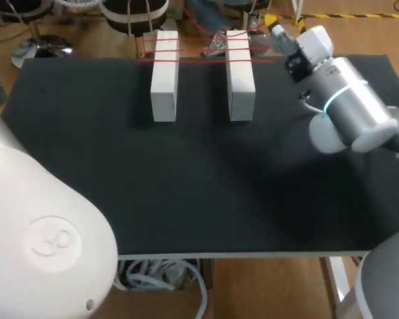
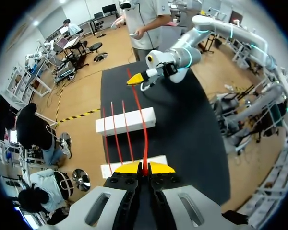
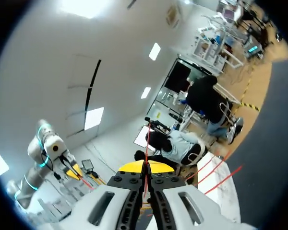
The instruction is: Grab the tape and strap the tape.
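The thin red tape (image 2: 145, 143) runs in a slack curve from the left pincer (image 2: 144, 168), over the two white rectangular blocks (image 2: 134, 120), to the right pincer (image 2: 136, 79). The left pincer sits just short of the blocks' near side, its yellow tips closed to a sliver with the tape nipped between them. The right pincer hangs beyond the blocks' far side and is likewise closed on the tape. In its own wrist view the right pincer (image 3: 145, 167) shows both tips meeting on the red strand. More red strands cross the blocks beside the held one.

In the head view the tape (image 1: 206, 48) crosses the blocks (image 1: 164, 76) at their ends by the far edge of the black desk (image 1: 206, 186). The right pincer (image 1: 277, 30) is to the right of the blocks. The left pincer cannot be made out there. The left arm (image 1: 40, 232) shows only as a white housing, well on the near side of the blocks. The strands are thin and faint, so their number is hard to count.
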Motion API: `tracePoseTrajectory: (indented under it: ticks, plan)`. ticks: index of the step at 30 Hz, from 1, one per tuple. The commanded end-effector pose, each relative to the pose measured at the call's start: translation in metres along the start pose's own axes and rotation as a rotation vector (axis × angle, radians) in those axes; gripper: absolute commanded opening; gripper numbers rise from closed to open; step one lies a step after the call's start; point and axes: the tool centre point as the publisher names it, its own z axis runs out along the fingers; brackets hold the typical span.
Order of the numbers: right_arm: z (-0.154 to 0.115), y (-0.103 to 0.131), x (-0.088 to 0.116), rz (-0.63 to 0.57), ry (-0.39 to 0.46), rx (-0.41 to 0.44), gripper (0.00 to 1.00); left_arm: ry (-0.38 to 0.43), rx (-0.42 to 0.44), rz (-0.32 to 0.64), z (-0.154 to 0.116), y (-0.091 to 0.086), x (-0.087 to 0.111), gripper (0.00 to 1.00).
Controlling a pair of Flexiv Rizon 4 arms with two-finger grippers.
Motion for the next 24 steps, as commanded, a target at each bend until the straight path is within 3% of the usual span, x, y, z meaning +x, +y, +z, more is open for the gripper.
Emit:
tracePoseTrajectory:
  ticks: [1,7,14,15,17,24]
  plan:
    - [0.004,0.011,0.015,-0.196,-0.073,0.140,0.00,0.016,-0.019,0.005,-0.005,-0.003,-0.005,0.00]
    - [0.006,0.016,0.022,-0.431,-0.125,0.135,0.00,0.016,-0.019,0.005,-0.005,-0.003,-0.005,0.00]
    - [0.003,0.014,0.025,-0.596,-0.133,0.136,0.00,0.016,-0.019,0.005,-0.005,-0.003,-0.005,0.00]
    - [0.002,0.014,0.026,-0.588,-0.132,0.136,0.00,0.016,-0.019,0.005,-0.005,-0.003,-0.005,0.00]
    - [0.003,0.016,0.027,-0.442,-0.086,0.098,0.00,0.016,-0.019,0.005,-0.005,-0.003,-0.005,0.00]
    - [0.003,0.016,0.027,-0.442,-0.086,0.098,0.00,0.016,-0.019,0.005,-0.005,-0.003,-0.005,0.00]
